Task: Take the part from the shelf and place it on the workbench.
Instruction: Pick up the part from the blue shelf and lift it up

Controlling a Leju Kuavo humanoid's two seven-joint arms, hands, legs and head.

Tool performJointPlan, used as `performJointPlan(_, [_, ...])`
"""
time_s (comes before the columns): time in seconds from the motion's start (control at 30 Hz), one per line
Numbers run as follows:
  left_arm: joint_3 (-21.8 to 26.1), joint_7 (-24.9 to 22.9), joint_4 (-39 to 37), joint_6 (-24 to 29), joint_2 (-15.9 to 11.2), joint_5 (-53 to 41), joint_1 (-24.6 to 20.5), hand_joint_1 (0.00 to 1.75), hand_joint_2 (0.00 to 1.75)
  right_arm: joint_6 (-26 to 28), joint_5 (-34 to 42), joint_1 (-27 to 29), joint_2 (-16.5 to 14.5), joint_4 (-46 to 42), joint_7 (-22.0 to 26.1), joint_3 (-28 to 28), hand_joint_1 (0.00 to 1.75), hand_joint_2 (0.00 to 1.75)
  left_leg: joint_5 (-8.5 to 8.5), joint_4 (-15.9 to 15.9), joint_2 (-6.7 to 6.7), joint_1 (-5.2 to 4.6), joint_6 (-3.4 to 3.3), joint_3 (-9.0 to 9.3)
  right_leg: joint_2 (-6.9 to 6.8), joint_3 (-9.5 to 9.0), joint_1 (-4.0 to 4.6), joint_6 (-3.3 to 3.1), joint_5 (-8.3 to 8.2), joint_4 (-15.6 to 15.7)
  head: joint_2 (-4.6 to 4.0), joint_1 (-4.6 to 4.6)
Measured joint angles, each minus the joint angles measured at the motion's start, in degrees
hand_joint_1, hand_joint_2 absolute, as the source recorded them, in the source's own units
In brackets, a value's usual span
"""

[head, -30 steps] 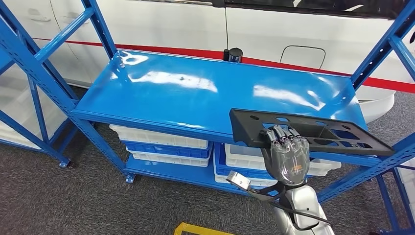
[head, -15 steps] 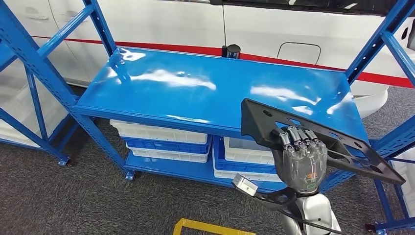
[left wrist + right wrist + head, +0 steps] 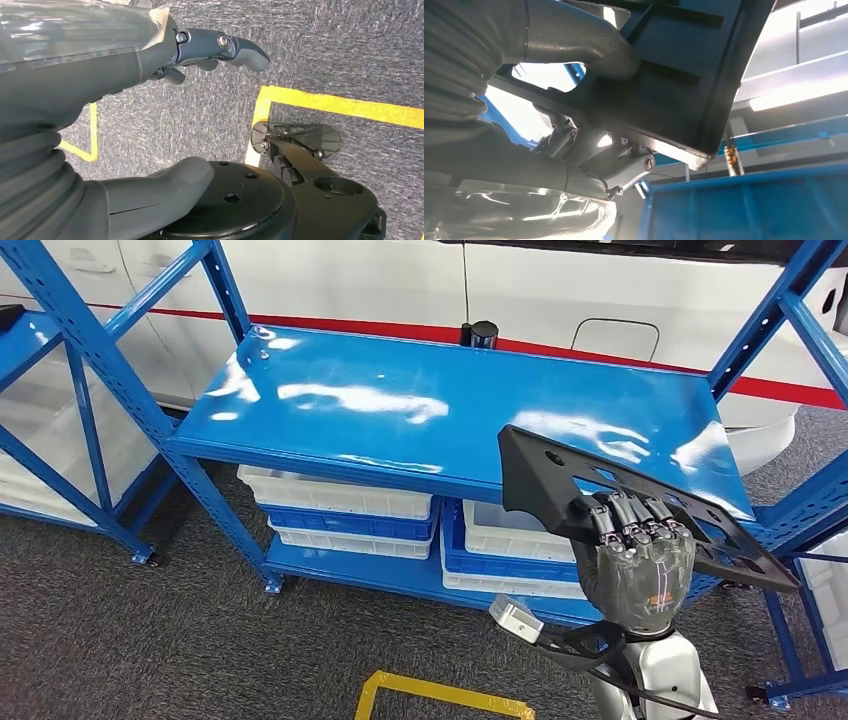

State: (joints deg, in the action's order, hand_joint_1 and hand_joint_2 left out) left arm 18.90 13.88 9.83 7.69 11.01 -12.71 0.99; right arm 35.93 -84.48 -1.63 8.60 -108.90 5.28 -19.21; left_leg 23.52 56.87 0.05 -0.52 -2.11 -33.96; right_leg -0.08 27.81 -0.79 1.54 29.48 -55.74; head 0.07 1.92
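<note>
A long flat black plastic part (image 3: 560, 485) with cut-outs is held by my right hand (image 3: 638, 565) above the front right corner of the blue shelf (image 3: 400, 420). The part tilts, its left end higher and its right end lower past the shelf edge. In the right wrist view the thumb (image 3: 594, 42) presses the part's (image 3: 674, 75) underside while the fingers (image 3: 589, 150) clamp the other face. My left hand (image 3: 150, 65) hangs over the grey carpet, fingers apart and holding nothing.
White and blue bins (image 3: 340, 515) sit on the lower shelf level. Blue uprights (image 3: 100, 370) frame the rack on both sides, and a white vehicle (image 3: 560, 290) stands behind it. Yellow floor tape (image 3: 440, 698) marks the carpet in front.
The part has come off the shelf and tilted, its left end raised. The whole picture has shifted a little, so the camera has moved. My right hand sits higher.
</note>
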Motion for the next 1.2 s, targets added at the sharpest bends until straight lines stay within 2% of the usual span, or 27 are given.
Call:
performJointPlan(0.07, [0.0, 0.0, 0.0, 0.1, -0.1, 0.0, 0.0, 0.00, 1.75, 0.0, 0.2, -0.3, 0.1, -0.3, 0.1, 0.1, 1.75, 1.75, 0.62, 0.7, -0.14, 0.18, 0.74, -0.50, -0.09, 0.29, -0.25, -0.79, -0.69, 0.1, 0.00, 0.02])
performJointPlan(0.1, [0.0, 0.0, 0.0, 0.1, -0.1, 0.0, 0.0, 0.00, 1.75, 0.0, 0.2, -0.5, 0.1, -0.5, 0.2, 0.1, 1.75, 1.75, 2.11, 2.3, -0.21, 0.27, 1.10, -1.24, -0.14, 0.50, -0.42, -1.22, -1.13, 0.2, 0.00, 0.19])
performJointPlan(0.13, [0.0, 0.0, 0.0, 0.1, -0.2, 0.0, 0.0, 0.00, 1.75, 0.0, 0.3, -0.6, 0.1, -0.6, 0.2, 0.1, 1.75, 1.75, 4.32, 5.1, -0.27, 0.41, 1.45, -2.40, -0.20, 0.79, -0.55, -1.52, -1.55, 0.2, 0.00, 0.37])
performJointPlan(0.2, [0.0, 0.0, 0.0, 0.1, -0.3, 0.0, 0.0, 0.00, 1.75, 0.0, 0.3, -0.7, 0.2, -0.6, 0.3, 0.2, 1.75, 1.75, 8.99, 12.8, -0.27, 0.61, 2.01, -5.27, -0.25, 1.66, -0.48, -1.70, -2.18, 0.0, 0.00, 0.72])
performJointPlan(0.23, [0.0, 0.0, 0.0, 0.1, -0.3, 0.0, 0.0, 0.00, 1.75, 0.0, 0.3, -0.7, 0.2, -0.6, 0.3, 0.2, 1.75, 1.75, 10.18, 15.7, -0.26, 0.68, 2.16, -6.10, -0.26, 2.17, -0.45, -1.65, -2.40, -0.2, 0.00, 0.74])
performJointPlan(0.27, [0.0, 0.0, 0.0, 0.1, -0.3, 0.0, 0.0, 0.00, 1.75, 0.0, 0.4, -0.7, 0.2, -0.6, 0.4, 0.3, 1.75, 1.75, 10.31, 16.6, -0.25, 0.73, 2.22, -5.94, -0.26, 2.63, -0.44, -1.57, -2.57, -0.4, 0.00, 0.77])
performJointPlan(0.3, [0.0, 0.0, 0.0, 0.1, -0.3, 0.0, 0.1, 0.00, 1.75, 0.0, 0.4, -0.7, 0.2, -0.6, 0.5, 0.3, 1.75, 1.75, 9.36, 15.0, -0.24, 0.77, 2.18, -4.52, -0.25, 2.97, -0.45, -1.48, -2.69, -0.6, 0.00, 0.77])
performJointPlan(0.4, [0.0, 0.1, 0.0, 0.0, -0.4, 0.0, 0.0, 0.00, 1.75, 0.0, 0.9, -0.7, 0.3, -0.6, 0.8, 0.4, 1.75, 1.75, 5.36, 3.4, -0.27, 0.75, 1.62, 2.81, -0.22, 3.41, -0.29, -1.04, -3.00, -1.0, 0.00, 0.75])
performJointPlan(0.43, [0.0, 0.2, 0.0, 0.0, -0.3, 0.0, 0.0, 0.00, 1.75, 0.0, 1.1, -0.7, 0.4, -0.6, 0.8, 0.5, 1.75, 1.75, 4.86, 1.1, -0.30, 0.64, 1.30, 4.06, -0.22, 3.54, -0.17, -0.77, -3.16, -1.1, 0.00, 0.74])
performJointPlan(0.47, [0.0, 0.2, 0.0, 0.0, -0.3, 0.0, -0.1, 0.00, 1.75, 0.0, 1.2, -0.8, 0.4, -0.6, 0.8, 0.5, 1.75, 1.75, 4.79, 0.2, -0.32, 0.46, 0.97, 4.38, -0.22, 3.70, -0.07, -0.45, -3.36, -1.1, 0.00, 0.72])
performJointPlan(0.57, [0.0, 0.2, 0.0, 0.0, -0.1, 0.0, -0.1, 0.00, 1.75, 0.0, 1.7, -0.8, 0.6, -0.6, 0.8, 0.7, 1.75, 1.75, 3.85, -0.1, -0.22, 0.26, -0.32, 3.69, -0.18, 4.39, -0.10, 0.57, -3.64, -1.3, 0.00, 0.70])
performJointPlan(0.6, [0.0, 0.2, 0.0, 0.0, 0.0, 0.0, -0.1, 0.00, 1.75, 0.0, 1.8, -0.8, 0.7, -0.6, 0.8, 0.8, 1.75, 1.75, 3.38, -0.2, -0.13, 0.35, -0.85, 3.36, -0.14, 5.05, -0.13, 0.63, -2.78, -2.5, 0.00, 0.57])
performJointPlan(0.63, [0.0, 0.2, 0.0, 0.0, 0.0, 0.0, -0.1, 0.00, 1.75, 0.0, 1.8, -0.7, 0.8, -0.6, 0.8, 0.9, 1.75, 1.75, 2.91, -0.4, -0.04, 0.45, -1.33, 2.97, -0.10, 6.06, -0.16, 0.45, -1.26, -4.6, 0.00, 0.37])
performJointPlan(0.67, [0.0, 0.2, 0.0, 0.1, 0.0, 0.0, -0.1, 0.00, 1.75, 0.0, 1.9, -0.6, 0.9, -0.6, 0.9, 0.9, 1.75, 1.75, 2.50, -0.5, 0.03, 0.46, -1.65, 2.49, -0.07, 7.55, -0.24, 0.17, 0.91, -8.1, 0.00, 0.15])
performJointPlan(0.73, [0.0, 0.2, 0.0, 0.1, 0.0, 0.0, -0.1, 0.00, 1.75, 0.0, 1.9, -0.4, 1.0, -0.6, 1.0, 1.0, 1.75, 1.75, 1.76, -0.4, 0.08, 0.28, -1.93, 1.40, -0.07, 10.13, -0.28, -0.05, 4.57, -15.6, 0.00, -0.16])
performJointPlan(0.77, [0.0, 0.2, 0.0, 0.1, 0.0, 0.0, -0.1, 0.00, 1.75, 0.0, 1.9, -0.2, 1.0, -0.6, 1.0, 1.0, 1.75, 1.75, 1.38, -0.4, 0.09, 0.17, -1.91, 0.87, -0.07, 10.38, -0.30, 0.19, 5.34, -17.4, 0.00, -0.20])
performJointPlan(0.8, [0.0, 0.2, 0.0, 0.1, 0.0, 0.0, -0.1, 0.00, 1.75, 0.0, 1.9, -0.1, 1.0, -0.6, 1.1, 1.1, 1.75, 1.75, 1.02, -0.3, 0.08, 0.09, -1.86, 0.42, -0.07, 9.33, -0.31, 0.56, 5.10, -16.6, 0.00, -0.23])
performJointPlan(0.83, [0.0, 0.2, 0.0, 0.1, 0.1, -0.1, -0.1, 0.00, 1.75, 0.0, 1.8, 0.1, 1.0, -0.6, 1.1, 1.2, 1.75, 1.75, 0.71, -0.3, 0.06, 0.04, -1.76, 0.08, -0.08, 7.17, -0.31, 0.97, 4.17, -13.6, 0.00, -0.23])
performJointPlan(0.87, [0.0, 0.3, 0.0, 0.1, 0.1, -0.1, -0.1, 0.00, 1.75, 0.0, 1.7, 0.1, 1.0, -0.6, 1.1, 1.3, 1.75, 1.75, 0.40, -0.3, 0.02, -0.01, -1.61, -0.19, -0.08, 4.14, -0.31, 1.29, 2.93, -8.9, 0.00, -0.26])
performJointPlan(0.9, [0.0, 0.3, 0.0, 0.1, 0.1, -0.1, -0.1, 0.00, 1.75, 0.0, 1.6, 0.1, 1.0, -0.6, 1.2, 1.4, 1.75, 1.75, 0.12, -0.2, -0.01, -0.13, -1.37, -0.37, -0.07, 1.58, -0.25, 1.30, 1.93, -4.6, 0.00, -0.23])
performJointPlan(0.93, [0.0, 0.3, 0.0, 0.1, 0.1, -0.1, -0.1, 0.00, 1.75, 0.0, 1.3, 0.2, 1.0, -0.7, 1.2, 1.5, 1.75, 1.75, -0.11, -0.2, -0.02, -0.23, -1.12, -0.51, -0.06, -0.11, -0.17, 1.11, 1.20, -1.5, 0.00, -0.21])
performJointPlan(0.97, [0.0, 0.4, 0.0, 0.1, 0.1, -0.1, -0.1, 0.00, 1.75, 0.0, 1.1, 0.4, 1.0, -0.8, 1.2, 1.6, 1.75, 1.75, -0.38, -0.1, -0.02, -0.28, -0.79, -0.63, -0.03, -0.90, -0.05, 0.75, 0.80, 0.2, 0.00, -0.18])
performJointPlan(1.07, [0.0, 0.6, 0.0, 0.1, -0.1, -0.2, -0.1, 0.00, 1.75, 0.0, 0.6, 0.9, 0.8, -1.1, 1.1, 1.8, 1.75, 1.75, -0.99, -0.1, -0.10, -0.12, 0.30, -0.94, -0.04, -0.37, 0.02, -0.48, -0.09, 0.4, 0.00, -0.16])
performJointPlan(1.1, [0.0, 0.6, 0.0, 0.1, -0.1, -0.2, -0.1, 0.00, 1.75, 0.0, 0.3, 1.0, 0.8, -1.1, 1.1, 1.9, 1.75, 1.75, -0.16, 0.7, -0.16, -0.02, 0.67, -1.36, -0.10, -0.19, -0.11, -0.97, -0.52, 0.4, 0.00, -0.08])
performJointPlan(1.13, [0.0, 0.6, 0.0, 0.0, -0.2, -0.3, 0.0, 0.00, 1.75, 0.0, 0.1, 1.2, 0.7, -1.2, 1.1, 1.9, 1.75, 1.75, 1.61, 2.6, -0.23, 0.10, 1.05, -2.18, -0.17, 0.09, -0.27, -1.44, -1.01, 0.5, 0.00, 0.05])
performJointPlan(1.2, [0.0, 0.6, 0.0, 0.0, -0.3, -0.3, 0.0, 0.00, 1.75, 0.0, -0.1, 1.4, 0.4, -1.2, 1.0, 1.9, 1.75, 1.75, 6.81, 9.7, -0.28, 0.40, 1.74, -4.82, -0.25, 0.97, -0.27, -1.96, -1.89, 0.4, 0.00, 0.37])
